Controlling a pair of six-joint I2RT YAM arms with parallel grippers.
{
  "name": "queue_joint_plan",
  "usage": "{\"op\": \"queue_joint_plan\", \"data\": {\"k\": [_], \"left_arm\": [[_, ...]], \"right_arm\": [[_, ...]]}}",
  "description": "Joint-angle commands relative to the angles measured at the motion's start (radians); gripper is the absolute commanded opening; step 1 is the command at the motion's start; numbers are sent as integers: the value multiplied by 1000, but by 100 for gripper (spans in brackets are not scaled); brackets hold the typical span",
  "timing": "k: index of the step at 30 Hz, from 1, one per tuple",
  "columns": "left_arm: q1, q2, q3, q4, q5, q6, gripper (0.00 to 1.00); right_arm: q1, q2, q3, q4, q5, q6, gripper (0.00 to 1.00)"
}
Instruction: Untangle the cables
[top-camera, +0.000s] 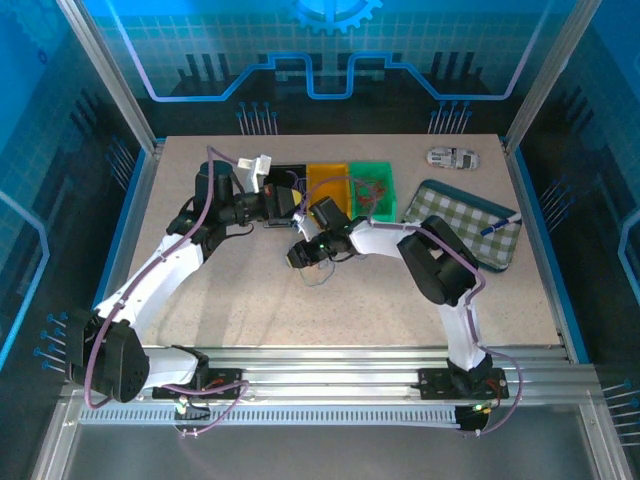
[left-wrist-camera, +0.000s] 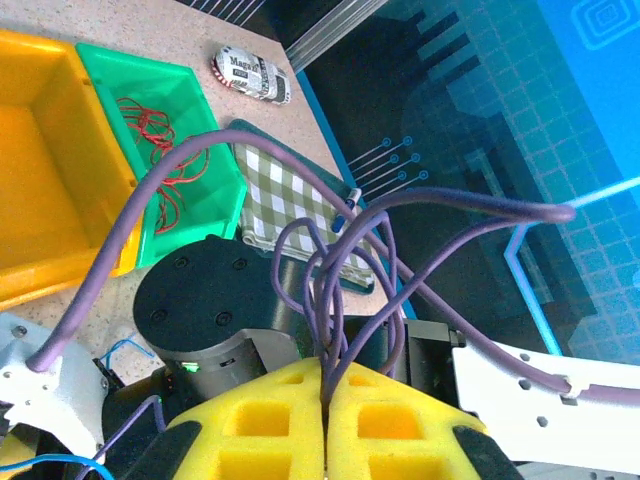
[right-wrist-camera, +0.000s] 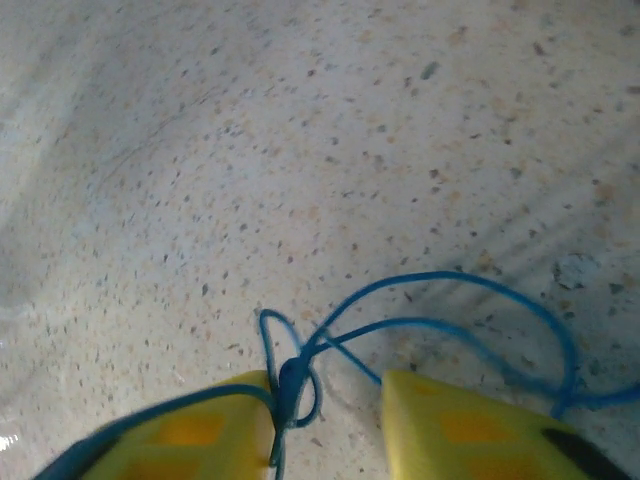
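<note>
R gripper (right-wrist-camera: 325, 397) sits low over the desk (right-wrist-camera: 300, 150), yellow pads part-open w/ a clear gap between them. A thin blue cable (right-wrist-camera: 291, 378) lies on the desk right there: it runs along the inner edge of one pad, bunches into a small knot at that pad's tip, then loops out in two arcs in front of the other pad. Nothing is clamped between the pads. From the top cam this gripper (top-camera: 300, 255) is mid-desk, just in front of the row of bins, w/ a thin wire trailing under it.

L gripper (left-wrist-camera: 325, 405) is fully closed, pads pressed together. Purple strands run down to the seam; can't tell if any is pinched. It sits by the black bin (top-camera: 290, 180).

Red cables (left-wrist-camera: 150, 125) lie loose in the green bin (left-wrist-camera: 140, 62), next to the yellow bin (left-wrist-camera: 40, 150)
</note>
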Motion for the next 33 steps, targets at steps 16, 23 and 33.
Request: {"op": "queue_joint_plan", "data": {"k": [16, 23, 33], "left_arm": [[88, 216, 142, -61, -554, -109, 0], [76, 372, 328, -143, -466, -29, 0], [64, 593, 463, -140, -459, -25, 13]], "right_arm": [[-215, -270, -383, -135, 323, 191, 2], [-216, -284, -428, -122, 293, 153, 3], [-214, -285, -416, -104, 247, 126, 5]]}}
